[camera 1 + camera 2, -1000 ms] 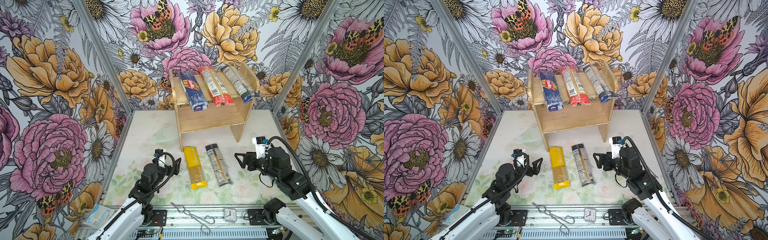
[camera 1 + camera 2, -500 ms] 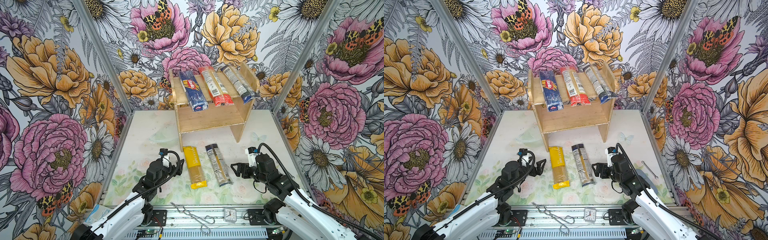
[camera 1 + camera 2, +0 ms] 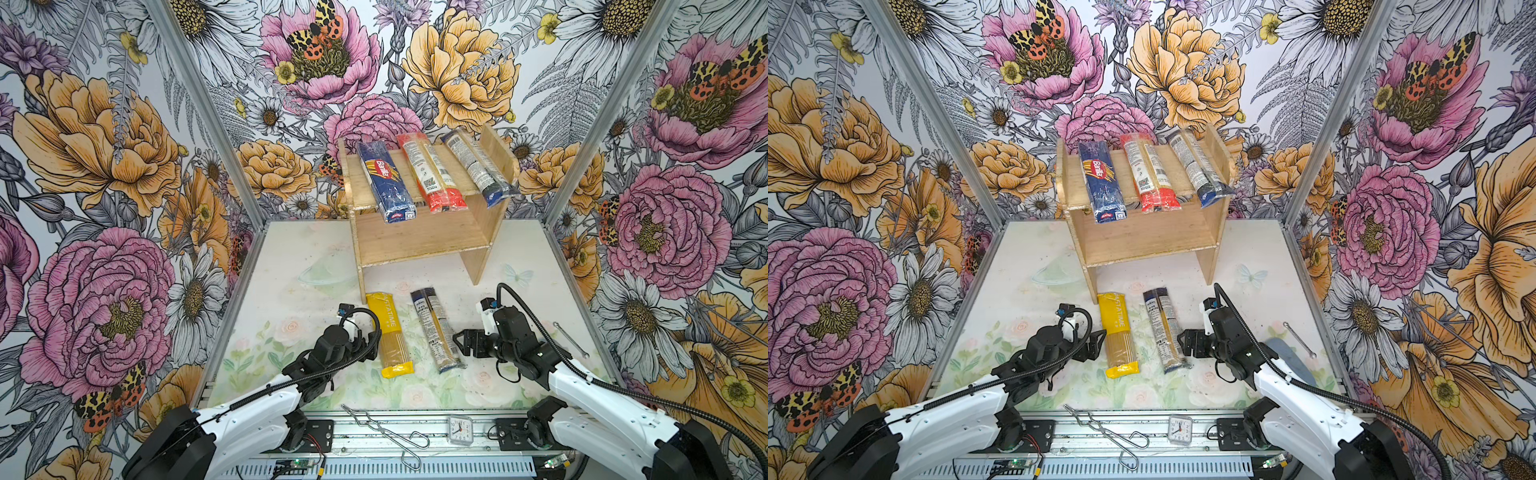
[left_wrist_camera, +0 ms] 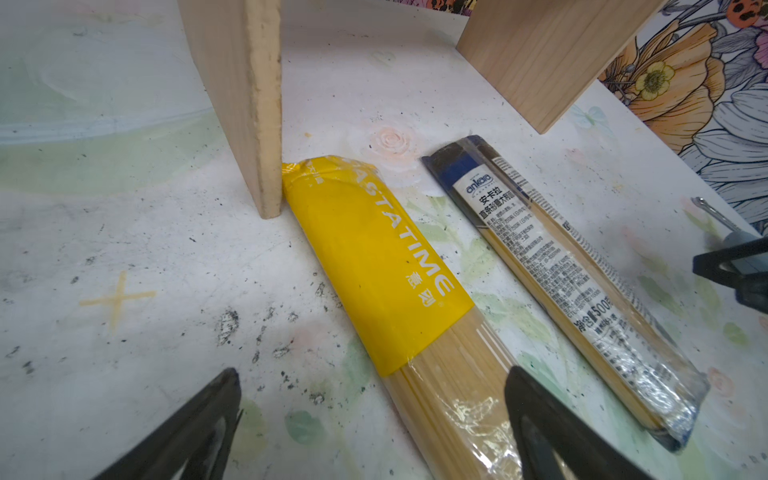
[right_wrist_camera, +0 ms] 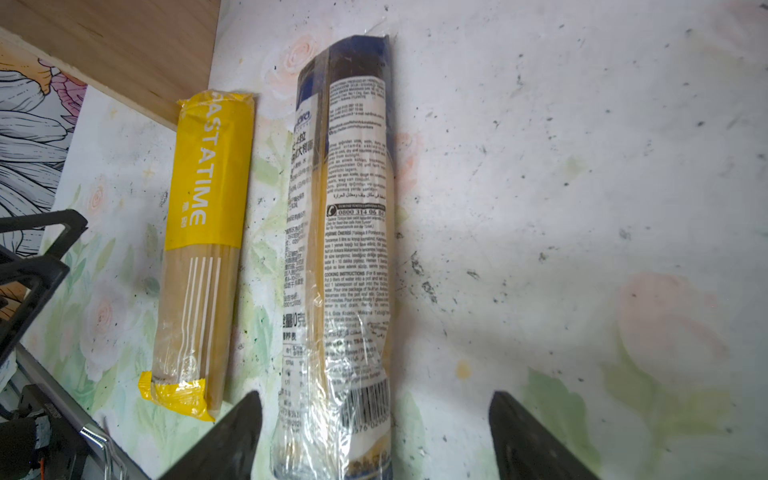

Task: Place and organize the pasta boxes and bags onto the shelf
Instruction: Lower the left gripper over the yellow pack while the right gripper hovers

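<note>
**Worktop**: pale, scuffed, printed with faint flowers, walled in by floral panels.

**Two-tier shelf of pale unfinished wood**: stood at the back centre. The top board is filled by three packs laid front to back, side by side:
- a dark blue Barilla box
- a clear bag with red ends
- a clear bag with a dark blue end

Their near ends overhang the front edge, judged because the packs are longer than the board is deep. The lower board is seen bare and is judged the place for the two packs not yet shelved.

**On the worktop:** two packs are found in front of the shelf, roughly parallel and a little apart.
- a yellow PASTATIME bag, its far end touching the foot of the shelf's left side panel
- a clear bag with dark ends

**Left hand**: held low, just beside the yellow bag's near half. The jaws are spread wide and nothing is gripped. In the wrist view the bag's clear part is seen running in between them.

**Right hand**: held low by the clear bag's near end. The jaws are wide and nothing is held. The bag's end is seen between them, nearer one side.

Each hand is set crosswise to its bag, judged so that the narrow width can be spanned.

**Front rail:** metal tongs and a small clock are noted.
</note>
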Controlling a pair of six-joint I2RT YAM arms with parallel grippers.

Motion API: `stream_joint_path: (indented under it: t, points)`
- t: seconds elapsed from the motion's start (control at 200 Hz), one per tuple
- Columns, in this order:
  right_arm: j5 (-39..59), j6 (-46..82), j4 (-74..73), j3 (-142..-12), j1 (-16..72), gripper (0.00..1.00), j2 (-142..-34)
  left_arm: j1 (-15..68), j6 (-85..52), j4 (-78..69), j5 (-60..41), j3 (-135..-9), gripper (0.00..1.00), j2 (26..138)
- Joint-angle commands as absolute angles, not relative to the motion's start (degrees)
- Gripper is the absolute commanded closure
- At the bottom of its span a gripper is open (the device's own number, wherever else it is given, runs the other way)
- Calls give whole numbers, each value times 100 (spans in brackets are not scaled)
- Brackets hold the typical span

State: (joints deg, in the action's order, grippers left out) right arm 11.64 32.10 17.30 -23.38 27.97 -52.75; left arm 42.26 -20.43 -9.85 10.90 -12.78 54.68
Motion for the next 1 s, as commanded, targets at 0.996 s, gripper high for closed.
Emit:
stream_joint_path:
  t: [0.996]
  points:
    - [697, 3550, 1009, -2409, 3507, 15, -6029, 6128, -4219, -1367, 2394, -2447, 1, 8192]
